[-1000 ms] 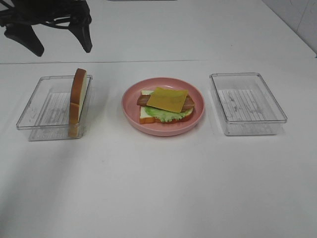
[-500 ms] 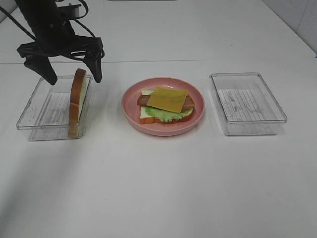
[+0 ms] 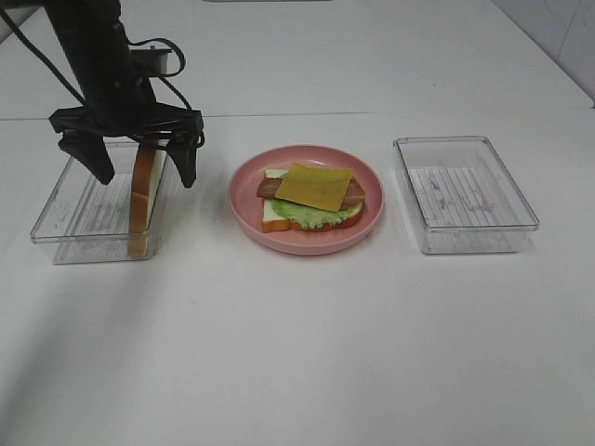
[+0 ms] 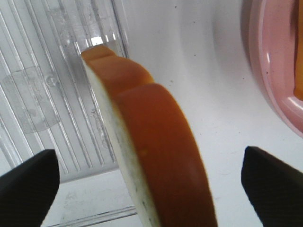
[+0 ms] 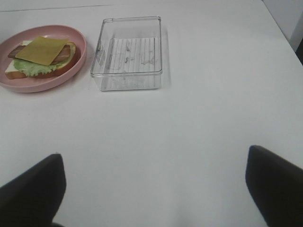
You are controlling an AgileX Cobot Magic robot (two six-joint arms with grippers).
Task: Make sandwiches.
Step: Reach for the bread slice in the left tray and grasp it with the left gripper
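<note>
Two black fingers (image 3: 186, 163) of the left gripper (image 3: 142, 160) stand spread wide, straddling the upright bread slice (image 3: 145, 186), which leans on the right wall of the clear left tray (image 3: 65, 200); neither touches it. At the tray's 3 o'clock, the pink plate (image 3: 244, 200) holds the open sandwich: bread, lettuce (image 3: 311, 217), bacon (image 3: 268, 188), cheese slice (image 3: 314, 185). Farther toward 3 o'clock sits a second clear tray (image 3: 465, 190). The right gripper (image 5: 154, 189) hangs spread, holding nothing. No writing is readable.

We cannot read any words, numbers or signs here. The clear boxes (image 3: 465, 193), the pink plate (image 3: 305, 240) and the bread (image 4: 156, 156) have no labels on them that we can see.
</note>
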